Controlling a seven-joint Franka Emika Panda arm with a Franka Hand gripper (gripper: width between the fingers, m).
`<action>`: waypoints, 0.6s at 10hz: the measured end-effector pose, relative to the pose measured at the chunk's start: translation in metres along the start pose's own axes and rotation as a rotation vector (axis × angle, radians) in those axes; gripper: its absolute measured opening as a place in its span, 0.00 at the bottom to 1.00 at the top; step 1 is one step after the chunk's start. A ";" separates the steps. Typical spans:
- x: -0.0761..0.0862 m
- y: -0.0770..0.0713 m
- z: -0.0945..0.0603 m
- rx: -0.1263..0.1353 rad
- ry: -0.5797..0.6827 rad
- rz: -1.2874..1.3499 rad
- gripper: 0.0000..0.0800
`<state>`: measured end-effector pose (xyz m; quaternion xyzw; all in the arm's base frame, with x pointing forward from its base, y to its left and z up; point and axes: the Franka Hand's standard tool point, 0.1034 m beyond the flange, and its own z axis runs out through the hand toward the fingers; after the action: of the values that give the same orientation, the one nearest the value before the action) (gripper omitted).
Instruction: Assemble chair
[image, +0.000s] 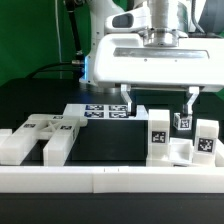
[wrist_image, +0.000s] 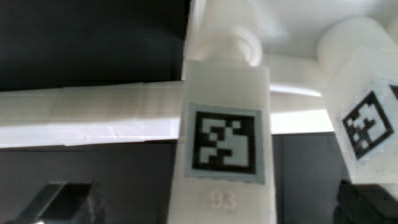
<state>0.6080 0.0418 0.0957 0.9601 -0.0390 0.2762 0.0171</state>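
Note:
My gripper (image: 159, 104) is open wide and hangs just above an upright white chair piece (image: 158, 136) with a black-and-white tag. In the wrist view that piece (wrist_image: 222, 130) stands midway between my two dark fingertips (wrist_image: 64, 203); the gripper (wrist_image: 214, 208) holds nothing. A second tagged upright piece (image: 205, 139) stands at the exterior view's right, also seen in the wrist view (wrist_image: 363, 120). A small tagged block (image: 182, 122) sits behind them. A flat slotted chair piece (image: 45, 137) with several tags lies at the exterior view's left.
The marker board (image: 100, 111) lies flat behind the parts, under the arm. A long white border rail (image: 100, 181) runs along the front edge of the black table; a rail (wrist_image: 89, 115) also crosses the wrist view.

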 end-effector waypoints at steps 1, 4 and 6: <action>0.004 0.001 -0.004 0.004 -0.012 0.001 0.81; 0.000 0.001 -0.005 0.014 -0.081 0.009 0.81; -0.001 0.001 -0.003 0.037 -0.246 0.023 0.81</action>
<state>0.6057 0.0411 0.0978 0.9864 -0.0469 0.1571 -0.0085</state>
